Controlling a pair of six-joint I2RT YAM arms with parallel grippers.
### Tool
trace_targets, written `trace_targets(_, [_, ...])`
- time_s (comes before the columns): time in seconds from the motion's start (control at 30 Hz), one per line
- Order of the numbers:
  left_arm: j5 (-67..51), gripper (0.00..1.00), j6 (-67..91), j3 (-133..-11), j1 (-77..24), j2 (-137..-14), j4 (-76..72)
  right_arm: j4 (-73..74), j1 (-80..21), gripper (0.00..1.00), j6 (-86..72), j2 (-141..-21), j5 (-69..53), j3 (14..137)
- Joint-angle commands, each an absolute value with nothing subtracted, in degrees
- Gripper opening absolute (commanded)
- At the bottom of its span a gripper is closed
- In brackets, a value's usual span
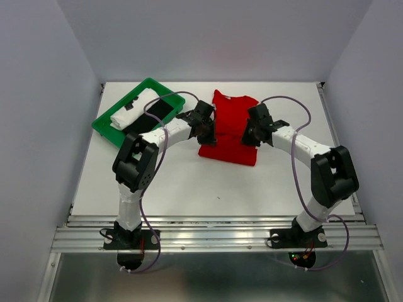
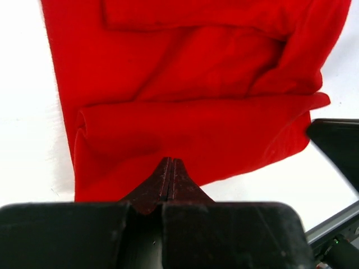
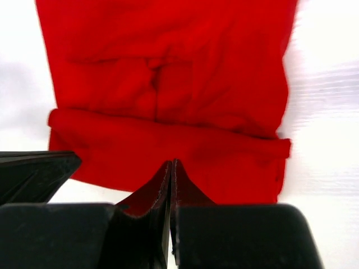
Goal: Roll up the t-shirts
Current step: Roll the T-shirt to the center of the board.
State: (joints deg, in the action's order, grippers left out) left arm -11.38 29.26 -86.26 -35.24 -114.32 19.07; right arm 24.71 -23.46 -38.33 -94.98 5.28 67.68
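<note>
1. T-shirts number three. The white t-shirt [image 1: 129, 112] and the black t-shirt [image 1: 162, 110] sit in the green tray [image 1: 102, 126], just left of the red t-shirt [image 1: 230, 113], which lies spread on the desk [image 1: 189, 182].
2. Left jaws are clenched at the red t-shirt's left part. Their tips hover above the thin cloth, just in from its near edge, and pinch nothing.
3. Red t-shirt should handle as light, limp and thin. It creases and slides over itself, so a single pinch would likely drag it askew. The better hold, by this judgement, is the near edge toward both ends, lifted evenly so that the band [image 2: 196, 120] turns over straight.
4. Right jaws are clenched likewise at the red t-shirt's right part, tips above the cloth, gripping nothing.
5. Only the top view shows the tray, the two other shirts and both arms reaching in from either side of the red t-shirt, and the near edge is in plain view there. Only the wrist views show the band of turned-over cloth running across the red t-shirt and the closed tips hovering over the cloth. The right wrist view is blurred along its right side.
</note>
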Motion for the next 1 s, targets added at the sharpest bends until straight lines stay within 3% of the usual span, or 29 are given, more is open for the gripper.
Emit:
trace_targets(0.0, [-10.2,0.00,30.1,-86.0,-34.7,-115.4,17.8,20.9,-24.1,0.03,-39.5,-100.4,0.7,66.0])
trace_targets(0.2, [-7.3,0.00,28.5,-86.4,-34.5,-118.0,19.2,21.8,-24.1,0.01,-40.0,-101.8,5.4,64.2])
trace_targets(0.53, [-7.5,0.00,30.0,-82.8,-36.4,-105.5,19.8,24.5,-28.6,0.02,-39.3,-92.5,3.4,69.2])
trace_targets(0.97, [-8.9,0.00,34.5,-74.2,-37.2,-109.7,12.0,20.1,-31.2,0.02,-42.7,-103.8,4.0,64.8])
